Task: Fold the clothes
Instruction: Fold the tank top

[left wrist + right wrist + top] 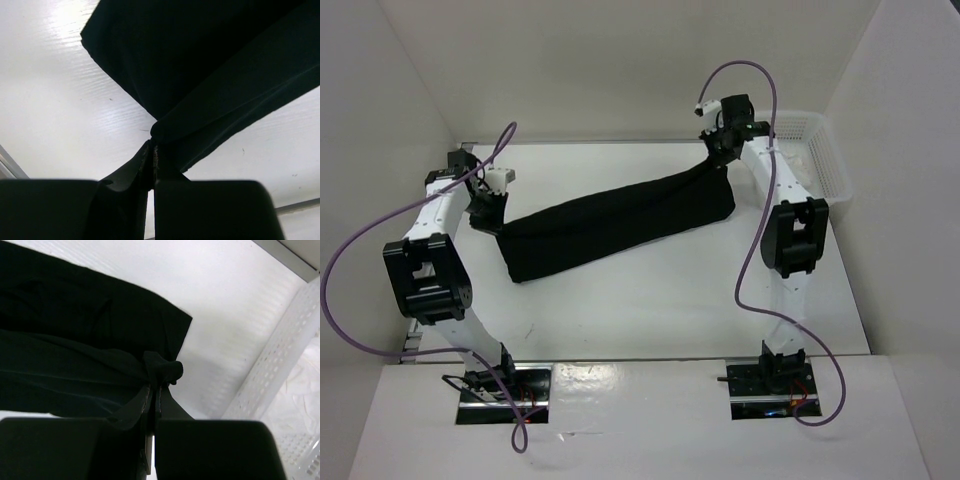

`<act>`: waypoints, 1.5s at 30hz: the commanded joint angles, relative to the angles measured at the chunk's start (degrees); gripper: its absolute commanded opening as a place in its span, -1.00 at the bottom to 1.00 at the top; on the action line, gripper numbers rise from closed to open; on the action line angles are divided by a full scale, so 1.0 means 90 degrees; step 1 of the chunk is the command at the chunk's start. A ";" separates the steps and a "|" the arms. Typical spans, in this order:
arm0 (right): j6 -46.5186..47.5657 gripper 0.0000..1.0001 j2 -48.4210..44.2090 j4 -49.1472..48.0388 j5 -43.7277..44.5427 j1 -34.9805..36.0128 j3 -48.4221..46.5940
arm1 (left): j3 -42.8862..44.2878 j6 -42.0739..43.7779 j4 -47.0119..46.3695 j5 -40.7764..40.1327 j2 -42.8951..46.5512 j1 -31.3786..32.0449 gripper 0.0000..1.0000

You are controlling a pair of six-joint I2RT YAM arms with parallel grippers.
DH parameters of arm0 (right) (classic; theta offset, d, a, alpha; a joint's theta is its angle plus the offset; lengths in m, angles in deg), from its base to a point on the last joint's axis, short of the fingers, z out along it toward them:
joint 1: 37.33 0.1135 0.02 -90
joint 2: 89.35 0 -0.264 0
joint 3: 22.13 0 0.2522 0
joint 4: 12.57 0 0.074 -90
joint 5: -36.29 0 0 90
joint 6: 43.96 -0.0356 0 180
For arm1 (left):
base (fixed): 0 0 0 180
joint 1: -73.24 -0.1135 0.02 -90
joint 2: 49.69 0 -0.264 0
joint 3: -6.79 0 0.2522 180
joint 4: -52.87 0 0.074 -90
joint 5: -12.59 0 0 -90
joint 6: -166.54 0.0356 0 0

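White walls box in a smooth white table (670, 310), above which a black T-shirt (620, 222) is strung between two arms.

Matte and soft, the black T-shirt is gathered into a long, doubled band that runs on a slant from the near left to the far right, about equally wide all along and pinched at the far corner of each end. Whether its lower edge rests on the table cannot be told. The left gripper (154, 150) is clamped on a rounded roll of fabric at the left end, with loose folds fanning away from it. The right gripper (154, 387) pinches a small crumpled knot of cloth at the right end. Just beside the right gripper, at the far right corner, stands a mesh basket (270, 375) of white perforated plastic, with pale, wrinkled white cloth (305, 385) inside it.
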 commanded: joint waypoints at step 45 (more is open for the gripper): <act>-0.0037 0.86 0.1877 0.1680 0.0329 0.0517 -0.3310 | 0.1292 -0.0456 -0.0375 -0.0244 -0.0651 -0.0330 0.29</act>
